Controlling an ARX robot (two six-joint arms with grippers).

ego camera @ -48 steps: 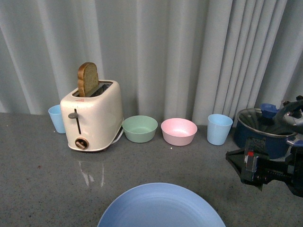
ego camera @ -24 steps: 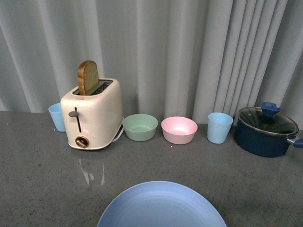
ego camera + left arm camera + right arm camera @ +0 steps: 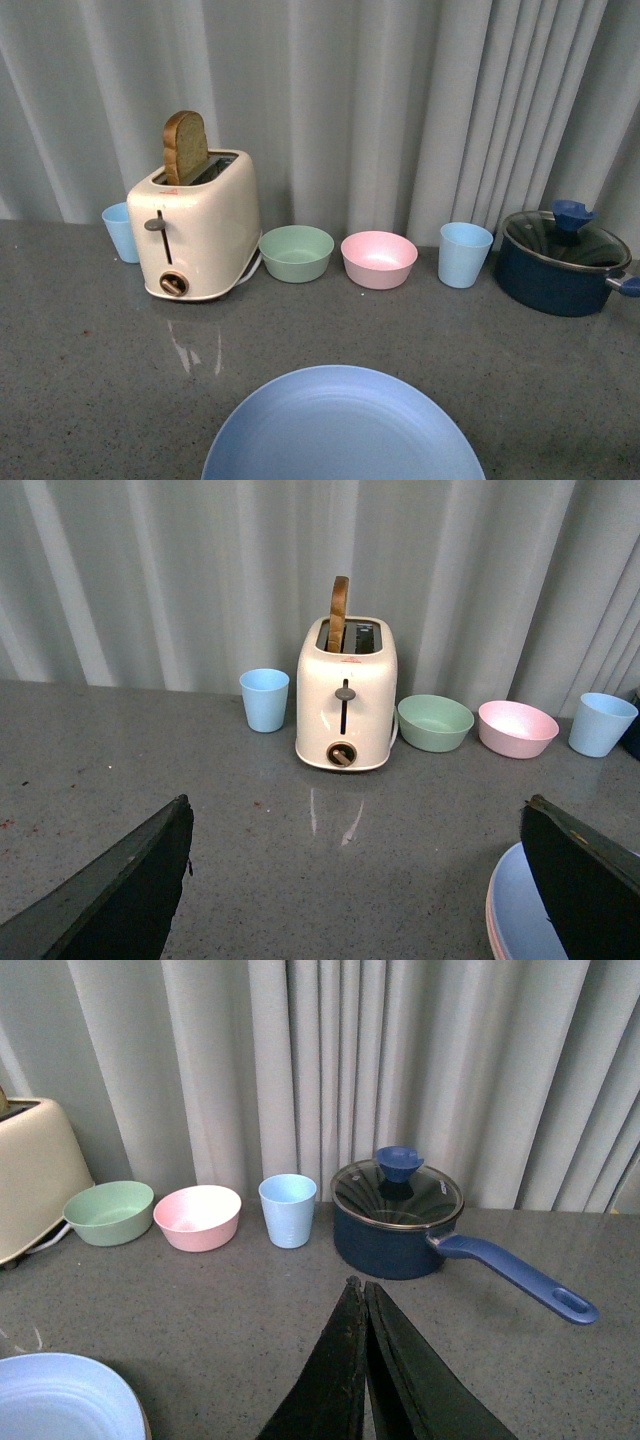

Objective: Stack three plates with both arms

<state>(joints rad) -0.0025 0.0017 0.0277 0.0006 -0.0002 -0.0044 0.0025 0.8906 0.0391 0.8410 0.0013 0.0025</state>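
Observation:
The light blue plate [image 3: 340, 425] lies on the grey counter at the near edge, in the middle. It also shows in the left wrist view [image 3: 520, 910], with a thin pink rim [image 3: 489, 925] under it, and in the right wrist view [image 3: 60, 1400]. The beige plate is hidden. My left gripper [image 3: 355, 880] is open and empty, with the plate stack just beside one finger [image 3: 585, 880]. My right gripper [image 3: 358, 1288] is shut and empty over bare counter, to the right of the plate. Neither gripper shows in the front view.
Along the curtain stand a blue cup [image 3: 120, 232], a cream toaster [image 3: 195, 235] with a bread slice [image 3: 186, 147], a green bowl [image 3: 296, 252], a pink bowl [image 3: 379, 259], a second blue cup [image 3: 465, 254] and a lidded blue pot [image 3: 560, 262] with its handle [image 3: 515, 1275] pointing right.
My right arm, seen at the right edge one second ago, has left the front view. More of the blue plate now shows, and the back row sits slightly higher in the picture.

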